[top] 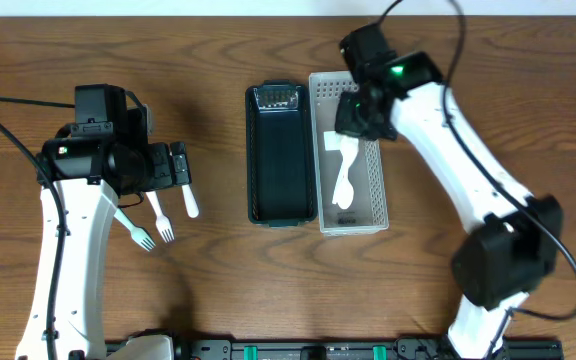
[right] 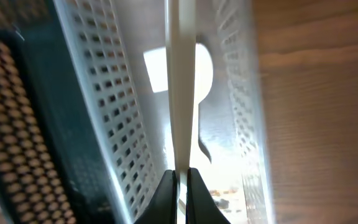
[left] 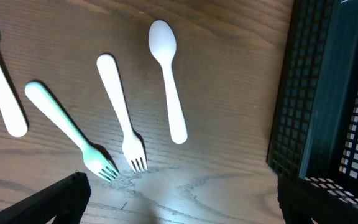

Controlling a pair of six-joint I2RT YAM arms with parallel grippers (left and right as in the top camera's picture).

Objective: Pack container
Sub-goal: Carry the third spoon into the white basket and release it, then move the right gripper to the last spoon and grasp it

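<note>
My right gripper (top: 353, 118) is shut on the handle of a white spoon (top: 343, 180) and holds it above the white perforated container (top: 376, 190). In the right wrist view the fingers (right: 180, 177) pinch the handle of this spoon (right: 180, 93), which points down toward the white container (right: 104, 106). My left gripper (top: 178, 165) is open and empty above the table. Just beyond it lie another white spoon (left: 168, 81), a white fork (left: 122, 112), a mint green fork (left: 70, 130) and a second white fork (left: 5, 87). The left fingertips (left: 179, 205) are apart, touching nothing.
A black perforated container (top: 278, 150) stands empty next to the white one, on its left. It also shows in the left wrist view (left: 316, 93) at the right edge. The loose cutlery (top: 163, 220) lies on the wood table left of it.
</note>
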